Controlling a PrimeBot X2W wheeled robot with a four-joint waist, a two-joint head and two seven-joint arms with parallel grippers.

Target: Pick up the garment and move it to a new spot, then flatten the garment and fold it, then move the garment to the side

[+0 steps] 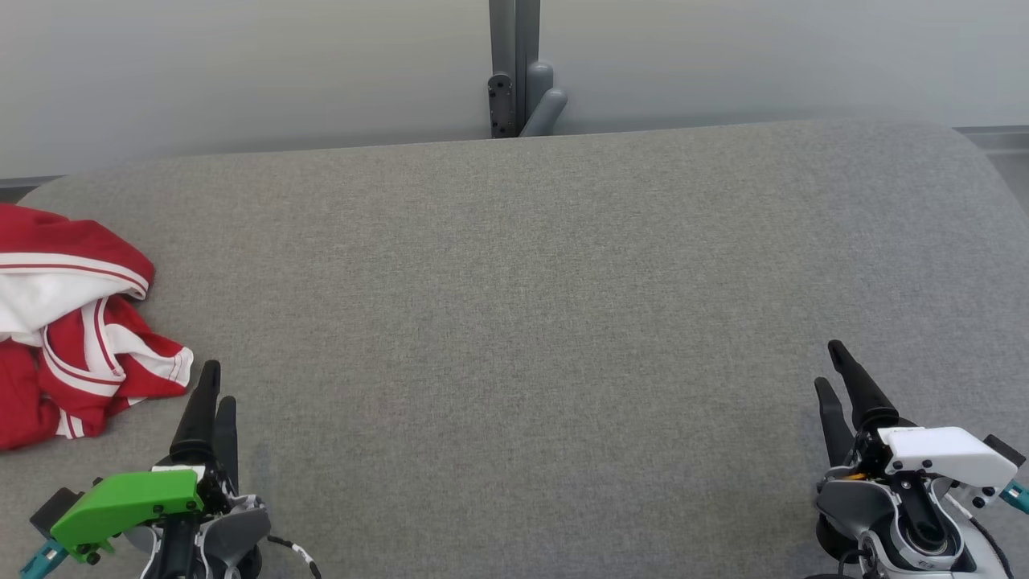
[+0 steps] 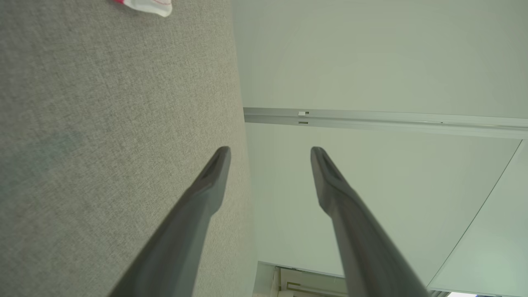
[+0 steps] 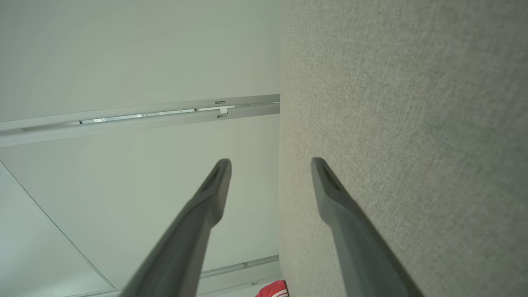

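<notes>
Grey fabric surface (image 1: 514, 281) meets pale wall (image 1: 241, 72); garment (image 1: 72, 322) lies far left.

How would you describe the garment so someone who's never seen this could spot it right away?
Start with the broad grey fabric surface that spans the head view. At its left edge, close to the left pincer, lies the garment, crumpled in a heap. It is the one bright red piece with white stripes against all that grey.
</notes>
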